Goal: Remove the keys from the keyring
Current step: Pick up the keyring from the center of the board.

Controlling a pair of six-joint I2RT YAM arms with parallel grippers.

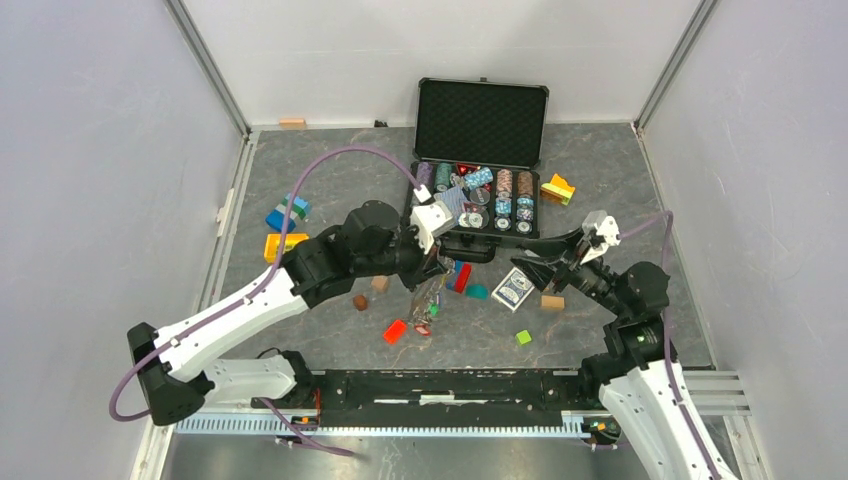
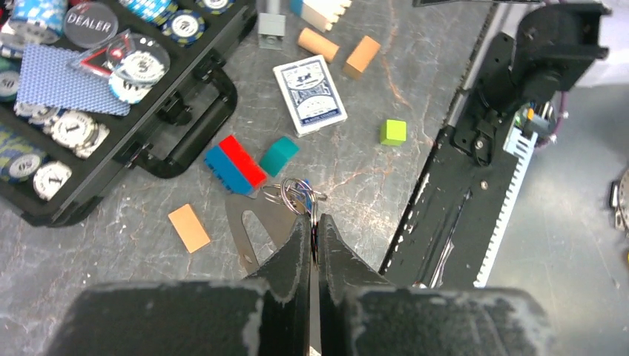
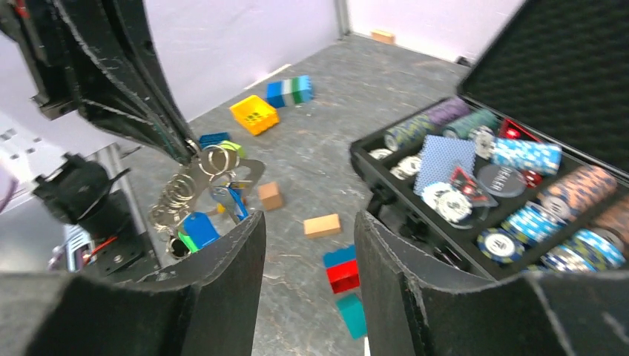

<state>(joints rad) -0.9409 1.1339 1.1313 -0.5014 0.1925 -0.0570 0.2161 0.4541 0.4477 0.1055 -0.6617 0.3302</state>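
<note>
In the top view the left gripper (image 1: 437, 268) sits mid-table, just near the open chip case (image 1: 480, 125). The keys (image 1: 428, 308) hang below it. The right gripper (image 1: 540, 270) is to the right, apart from them, by the card deck (image 1: 512, 288).

In the left wrist view, the fingers (image 2: 293, 256) are pressed together on the keyring (image 2: 297, 194). A flat metal tag (image 2: 252, 222) hangs with it, over the table near a red-and-blue block (image 2: 236, 165).

In the right wrist view, that claw's fingers (image 3: 230, 274) stand wide apart with nothing between them. The keys, blue and green heads showing, dangle just left of them.
</note>
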